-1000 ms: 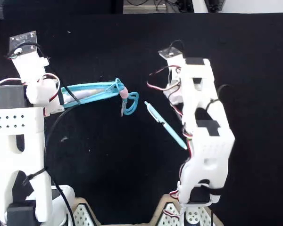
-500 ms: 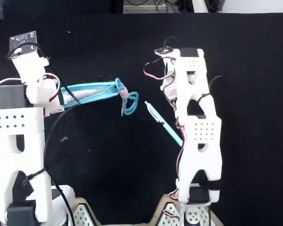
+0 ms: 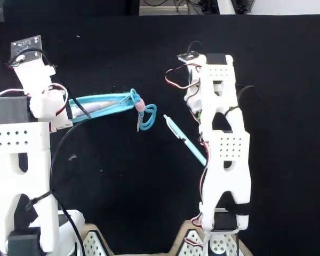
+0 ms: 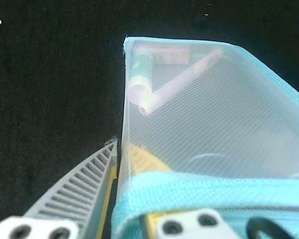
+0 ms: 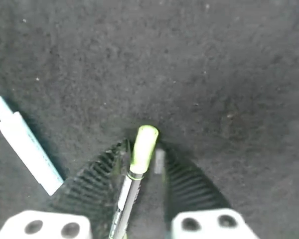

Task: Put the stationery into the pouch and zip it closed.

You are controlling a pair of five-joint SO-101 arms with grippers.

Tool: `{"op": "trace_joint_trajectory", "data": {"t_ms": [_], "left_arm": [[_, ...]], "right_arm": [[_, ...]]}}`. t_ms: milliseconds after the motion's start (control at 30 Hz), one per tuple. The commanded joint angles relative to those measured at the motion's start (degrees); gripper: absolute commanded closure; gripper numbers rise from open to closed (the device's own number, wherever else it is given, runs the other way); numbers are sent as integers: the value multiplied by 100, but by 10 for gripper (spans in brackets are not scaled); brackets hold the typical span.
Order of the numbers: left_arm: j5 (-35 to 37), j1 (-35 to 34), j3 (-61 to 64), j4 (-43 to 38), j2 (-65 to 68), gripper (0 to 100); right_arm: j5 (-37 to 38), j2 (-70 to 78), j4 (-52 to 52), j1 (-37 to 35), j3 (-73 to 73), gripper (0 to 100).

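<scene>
Right claw (image 5: 142, 148): closed to a narrow gap on a thin pen (image 5: 144, 137) with a yellow-green cap. Cap end sticking out past the fingertips, long axis in line with the fingers. Left claw (image 4: 122, 154): clamped on one end of the pouch (image 4: 204, 114), with the grey finger (image 4: 79, 194) outside and a yellow one behind the mesh.

Under everything, a black cloth table (image 3: 122, 202), matt and a little speckled. Along the top edge of the high view, a pale strip of room with dark cables (image 3: 168, 5).

Pouch left of centre in the high view, seen edge-on, long axis nearly horizontal, stretching from the left claw toward the middle of the frame. At its right end, a pink pull (image 3: 141, 106) and a teal loop (image 3: 148, 118) hanging down. Through the mesh, a white pen (image 4: 182, 82) and a stubby white-and-green stick (image 4: 139, 79), both at the far end from the claw.

Just right of the loop (apart from it, not touching), a light blue pen (image 3: 185, 140) flat on the cloth, lying diagonal from upper left to lower right, lower end passing under the right arm (image 3: 224, 154).
</scene>
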Motion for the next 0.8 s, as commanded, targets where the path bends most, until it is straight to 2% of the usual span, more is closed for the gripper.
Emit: {"op": "trace_joint_trajectory", "data": {"t_ms": [0, 333, 567, 767], "left_arm": [[9, -84, 171, -62, -9, 970], [18, -84, 171, -62, -9, 970], [18, -75, 171, -62, -9, 970], [18, -75, 171, -53, -9, 970]], "right_arm": [[35, -22, 44, -114, -119, 986], [-18, -1051, 422, 308, -13, 988], [-44, -2185, 316, 88, 1138, 988], [-255, -3793, -325, 0, 2677, 988]]}}
